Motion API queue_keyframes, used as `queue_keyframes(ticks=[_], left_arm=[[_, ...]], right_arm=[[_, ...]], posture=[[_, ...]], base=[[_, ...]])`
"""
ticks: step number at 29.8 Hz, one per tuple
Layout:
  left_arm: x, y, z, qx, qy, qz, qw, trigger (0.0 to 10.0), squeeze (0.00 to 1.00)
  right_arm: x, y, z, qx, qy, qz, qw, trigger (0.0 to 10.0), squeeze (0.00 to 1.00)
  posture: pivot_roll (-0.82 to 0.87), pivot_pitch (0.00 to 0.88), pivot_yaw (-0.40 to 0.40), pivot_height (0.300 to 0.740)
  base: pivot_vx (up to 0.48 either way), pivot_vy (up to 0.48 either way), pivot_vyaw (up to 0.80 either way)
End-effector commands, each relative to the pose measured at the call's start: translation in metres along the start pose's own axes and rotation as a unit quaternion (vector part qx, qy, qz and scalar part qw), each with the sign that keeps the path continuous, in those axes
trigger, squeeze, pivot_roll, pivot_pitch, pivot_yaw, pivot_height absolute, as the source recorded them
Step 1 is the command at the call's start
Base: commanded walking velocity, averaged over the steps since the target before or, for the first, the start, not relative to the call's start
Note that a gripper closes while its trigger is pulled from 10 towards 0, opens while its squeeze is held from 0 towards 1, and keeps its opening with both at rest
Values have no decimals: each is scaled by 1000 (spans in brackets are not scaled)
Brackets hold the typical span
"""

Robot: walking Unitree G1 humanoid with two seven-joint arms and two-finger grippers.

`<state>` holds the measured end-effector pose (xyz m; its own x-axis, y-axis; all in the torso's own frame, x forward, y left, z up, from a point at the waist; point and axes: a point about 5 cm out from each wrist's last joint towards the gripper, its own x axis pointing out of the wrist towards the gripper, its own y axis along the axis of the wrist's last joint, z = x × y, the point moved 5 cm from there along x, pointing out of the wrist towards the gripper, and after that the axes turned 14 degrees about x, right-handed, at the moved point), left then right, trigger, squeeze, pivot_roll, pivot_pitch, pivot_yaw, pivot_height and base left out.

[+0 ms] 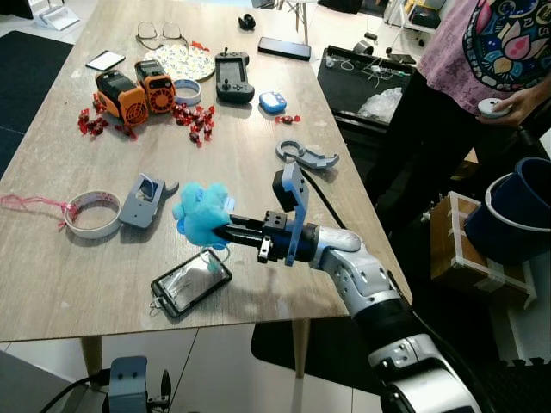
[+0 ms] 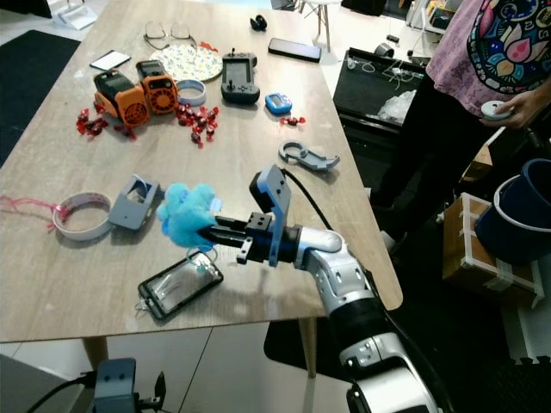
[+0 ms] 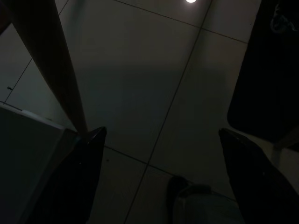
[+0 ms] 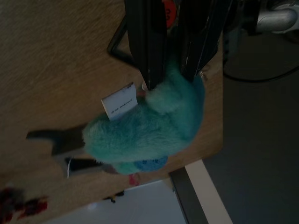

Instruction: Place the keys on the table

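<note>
blue fluffy keychain (image 1: 200, 212) is sitting pinched between the two black fingers of the right gripper (image 1: 225, 231), held just above the wooden table (image 1: 250, 185) near its front edge. a small white tag (image 4: 119, 101) is sticking out of the fluff beside the fingers, and a thin key ring (image 1: 213, 255) is dangling under it, right over a black phone (image 1: 190, 283) that's lying flat on the tabletop. the right arm (image 1: 362, 284) is reaching in from the robot's right side, stretched out over the table's corner.

just left of the fluff a grey plastic part (image 1: 145, 200) is lying next to a roll of tape (image 1: 93, 213). further back two orange gadgets (image 1: 135, 88) are sitting among scattered red bits (image 1: 195, 119), with a black game controller (image 1: 233, 77), a small blue case (image 1: 273, 101) and a grey hook-shaped piece (image 1: 306, 155) around them.

a person in a patterned pink top (image 1: 495, 47) is standing off to the right beside the table.

the left gripper (image 3: 159, 172) is hanging down by a table leg (image 3: 53, 65) in the dark over the tiled floor (image 3: 154, 84), its fingers spread wide apart.
</note>
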<state>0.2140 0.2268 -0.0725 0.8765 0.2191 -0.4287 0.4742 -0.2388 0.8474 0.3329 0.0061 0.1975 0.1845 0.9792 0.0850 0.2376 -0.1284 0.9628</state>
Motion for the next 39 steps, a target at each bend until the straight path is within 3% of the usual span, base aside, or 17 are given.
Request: queue_keyframes(ticks=[1,15,16,17,18,19,20,21,23,24,26,27,29,39], left_arm=[[-5,-10,-2,5,-4,-14,1000,10000,0],[-6,-11,-1,7,-8,-13,1000,10000,0],[-6,-11,0,7,-8,-13,1000,10000,0],[-6,-11,0,7,-8,-13,1000,10000,0],[-6,-10,0,7,-8,-13,1000,10000,0],[-6,-10,0,7,-8,-13,1000,10000,0],[-6,-10,0,7,-9,-13,1000,10000,0],[-6,-10,0,7,-9,-12,1000,10000,0],[-5,-10,0,7,-9,-12,1000,10000,0],[-5,-9,0,7,-9,-11,1000,10000,0],[-5,-9,0,7,-9,-11,1000,10000,0],[-5,-9,1,7,-10,-11,1000,10000,0],[-5,-9,1,7,-10,-11,1000,10000,0],[-5,-9,1,7,-11,-11,1000,10000,0]], right_arm=[[-4,-8,-6,14,12,-17,1000,0,0],[-15,-16,-14,21,20,-55,998,0,0],[-17,-17,-16,22,20,-61,998,1647,0],[-17,-17,-16,22,20,-61,998,1647,0],[-17,-17,-17,22,20,-62,998,9020,0],[-19,-16,-17,24,22,-65,997,10000,43],[-19,-16,-18,24,23,-67,997,10000,114],[-20,-15,-18,28,26,-68,997,10000,259],[-21,-15,-19,32,28,-69,997,10000,259],[-22,-14,-20,34,28,-68,997,10000,682],[-23,-13,-20,35,28,-68,997,10000,682],[-24,-11,-20,36,28,-67,997,10000,957],[-25,-10,-20,37,27,-66,997,10000,1000],[-32,-4,-19,38,18,-65,997,10000,1000]], posture=[[109,148,-102,740],[109,148,-99,740],[108,149,-99,740],[108,149,-99,740],[108,149,-99,740],[107,148,-99,740],[107,148,-98,740],[107,148,-98,740],[107,149,-98,740],[107,148,-98,740],[107,148,-98,740],[107,147,-96,740],[107,147,-95,740],[105,148,-93,740]], base=[[0,0,0],[0,0,0],[0,0,0],[0,0,0],[0,0,0],[0,0,0],[0,0,0],[0,0,0],[0,0,0],[0,0,0],[0,0,0],[0,0,0],[0,0,0],[0,0,0]])
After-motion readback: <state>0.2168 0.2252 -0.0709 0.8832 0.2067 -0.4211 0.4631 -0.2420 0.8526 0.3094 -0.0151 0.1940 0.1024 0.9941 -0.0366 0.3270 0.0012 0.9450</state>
